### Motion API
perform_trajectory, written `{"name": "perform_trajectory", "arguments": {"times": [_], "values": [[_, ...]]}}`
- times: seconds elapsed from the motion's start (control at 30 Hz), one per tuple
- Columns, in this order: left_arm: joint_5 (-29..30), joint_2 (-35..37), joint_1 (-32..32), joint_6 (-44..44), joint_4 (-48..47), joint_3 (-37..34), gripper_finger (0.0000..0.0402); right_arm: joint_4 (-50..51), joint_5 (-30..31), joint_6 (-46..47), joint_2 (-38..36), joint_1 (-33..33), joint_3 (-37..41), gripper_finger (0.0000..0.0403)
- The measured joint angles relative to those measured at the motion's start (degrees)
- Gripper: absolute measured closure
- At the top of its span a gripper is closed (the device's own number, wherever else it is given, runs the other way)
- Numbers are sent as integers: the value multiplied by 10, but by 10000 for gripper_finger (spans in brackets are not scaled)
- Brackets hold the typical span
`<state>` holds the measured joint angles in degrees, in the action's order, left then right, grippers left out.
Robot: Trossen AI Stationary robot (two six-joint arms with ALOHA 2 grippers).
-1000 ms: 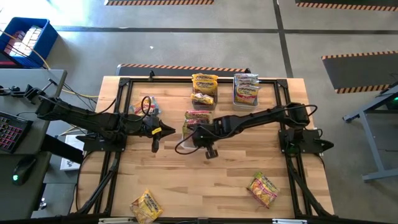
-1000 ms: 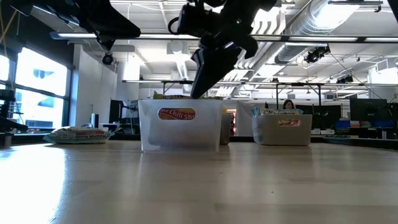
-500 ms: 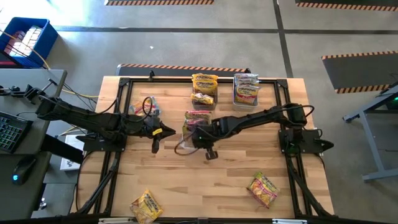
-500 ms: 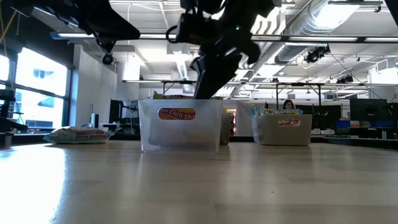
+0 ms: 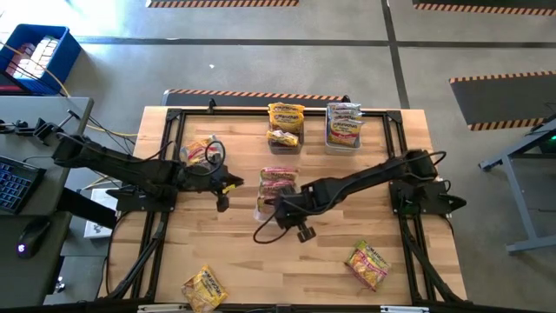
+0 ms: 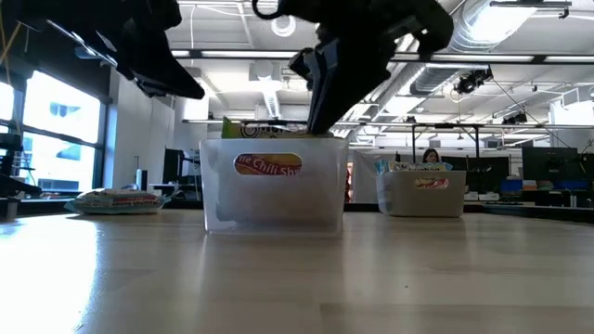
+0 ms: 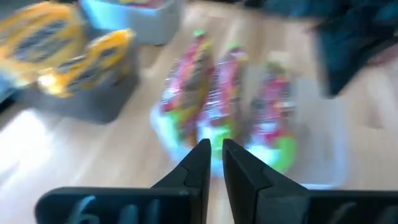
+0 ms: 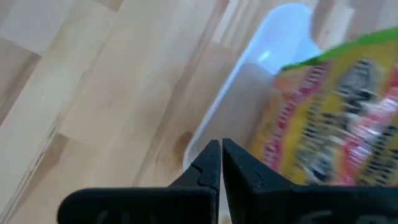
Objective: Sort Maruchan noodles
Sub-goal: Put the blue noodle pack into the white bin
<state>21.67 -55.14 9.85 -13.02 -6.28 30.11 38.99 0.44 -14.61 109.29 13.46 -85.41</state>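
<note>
Sorting partly done. 3 clear bins hold packets: red-green (image 5: 276,178) mid-table, yellow (image 5: 286,116) and silvery (image 5: 344,123) at the far edge. 3 loose packets (image 5: 204,286) remain on the table (image 5: 261,261). Left hand (image 5: 222,203) nearly closed, empty; right hand (image 5: 304,233) shut, empty.
</note>
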Motion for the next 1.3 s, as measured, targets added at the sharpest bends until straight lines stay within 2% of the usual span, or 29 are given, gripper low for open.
{"name": "perform_trajectory", "arguments": {"times": [0.17, 0.37, 0.57, 0.7, 0.83, 0.97, 1.1, 1.2, 1.3], "values": [[87, -3, -39, -5, -87, 0, 341, 27, 32, 9, -43, 10, 0, 403], [88, -61, -128, 1, -172, 0, 297, 45, 85, 20, -94, 33, 0, 403], [71, -151, -207, 52, -180, 0, 249, 70, 105, 50, -99, 41, 0, 403], [75, -198, -236, 71, -180, 0, 226, 74, 107, 60, -99, 50, 0, 403], [111, -230, -246, 87, -178, 0, 215, 75, 117, 57, -99, 60, 0, 403], [145, -253, -248, 121, -175, 0, 215, 75, 118, 56, -99, 62, 0, 403], [146, -274, -264, 146, -174, 0, 230, 75, 118, 56, -99, 62, 0, 403], [131, -288, -279, 161, -171, 2, 262, 75, 119, 56, -99, 62, 0, 403], [119, -294, -283, 170, -168, 2, 315, 76, 119, 56, -99, 62, 0, 403]]}}
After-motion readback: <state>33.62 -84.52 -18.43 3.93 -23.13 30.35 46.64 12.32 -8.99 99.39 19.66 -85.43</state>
